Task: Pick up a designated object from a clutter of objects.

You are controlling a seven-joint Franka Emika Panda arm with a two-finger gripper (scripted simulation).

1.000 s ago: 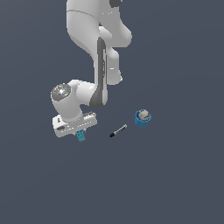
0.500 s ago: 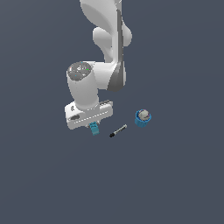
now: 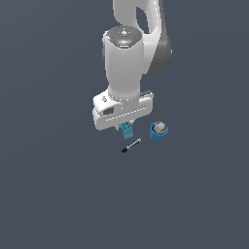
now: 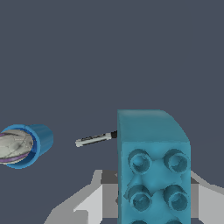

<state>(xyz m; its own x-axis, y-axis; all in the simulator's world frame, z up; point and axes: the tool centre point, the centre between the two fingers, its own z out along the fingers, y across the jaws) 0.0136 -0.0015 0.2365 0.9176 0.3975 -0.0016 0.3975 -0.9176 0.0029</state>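
Observation:
The teal-blue studded brick [image 3: 127,129] sits between my fingers, just under the white hand. My gripper [image 3: 125,127] is shut on it. In the wrist view the brick [image 4: 153,175] fills the near foreground, studs facing the camera, with a grey finger [image 4: 89,203] on either side. The thin black-and-grey marker [image 3: 131,145] lies on the floor just beyond the brick and also shows in the wrist view [image 4: 94,139]. The round blue cup with the grey-white ball [image 3: 158,132] stands to the exterior view's right of the brick, and shows in the wrist view [image 4: 26,144].
The floor [image 3: 58,194] is a plain dark grey surface with no edges in view. My white arm [image 3: 126,68] rises above the hand and hides the floor behind it.
My arm has swung toward the exterior view's right with the brick in the gripper, ending close above the marker and beside the cup. The marker and the cup have not moved.

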